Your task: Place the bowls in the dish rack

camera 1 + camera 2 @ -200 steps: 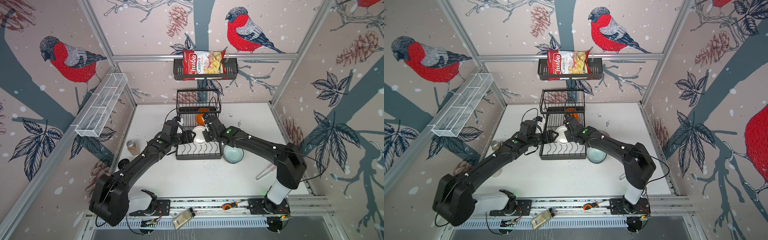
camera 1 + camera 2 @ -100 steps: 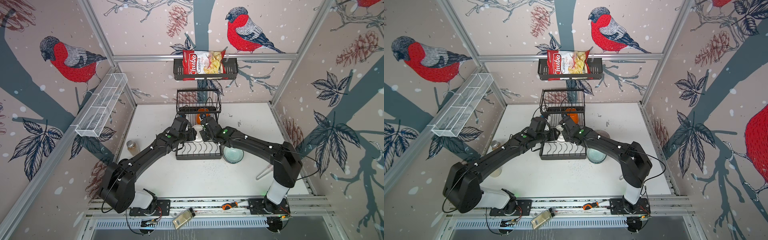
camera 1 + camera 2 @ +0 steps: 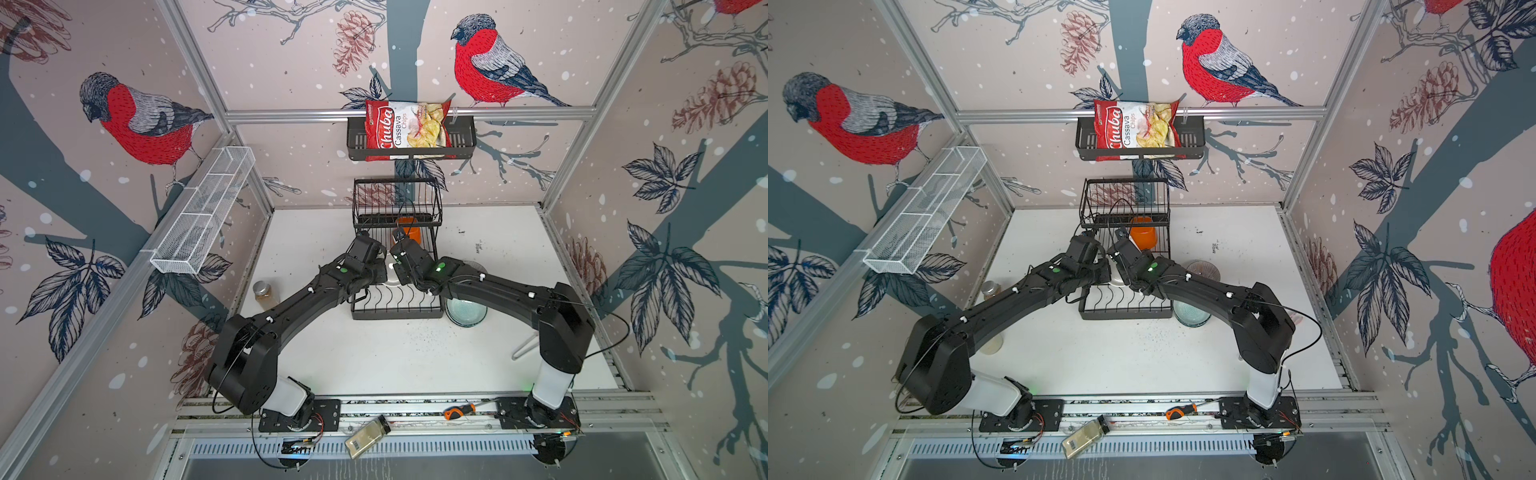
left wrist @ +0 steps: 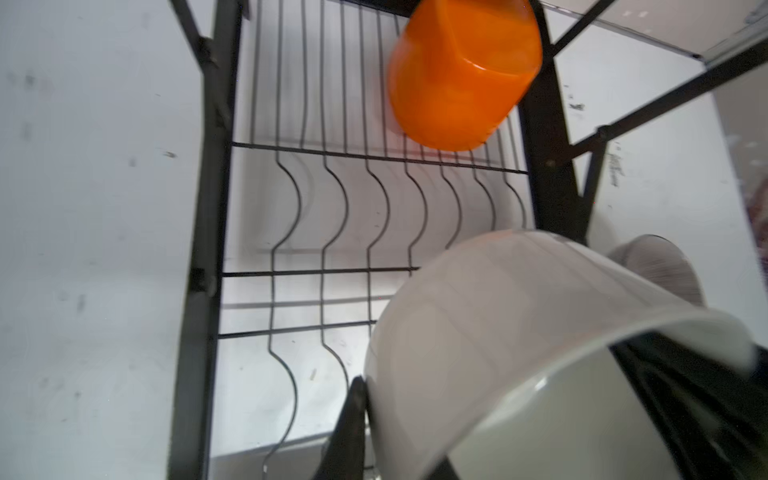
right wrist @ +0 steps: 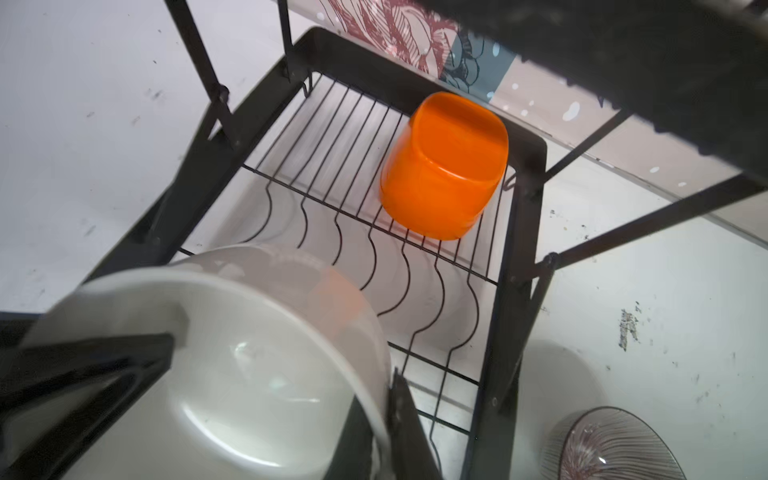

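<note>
right now, gripping one white bowl (image 5: 249, 374) from two sides at once: left gripper (image 3: 381, 274) pinched shut on the bowl's wall, right gripper (image 3: 400, 275) pinched shut on its rim, with one finger inside and one outside in the right wrist view. held tilted on edge, mouth turned towards the right wrist camera, just above the wavy slots of the dish rack (image 3: 395, 319). further back on the same lower grid, resting upside down and well apart from the white one: an orange bowl (image 5: 444, 166).

looks like either a hand-over or a shared hold on the way to seating the bowl; cannot tell which.

to do it well:
- choose one free gap among the wavy wires and line the rim up with it before lowering.
- lower slowly and on edge, aiming the rim between two wires, not onto the top of one.
- let go with one gripper first, and only after full seating in the wires; never open both together, for fear of a roll off the grid.
- draw each arm back on its own side, clear of the raised basket (image 3: 395, 195) and its struts.
- leave space alongside for the green bowl (image 3: 465, 313) and the striped bowl (image 5: 611, 449), both waiting on the table (image 3: 374, 365) just beside the rack, on the right arm's side.
</note>
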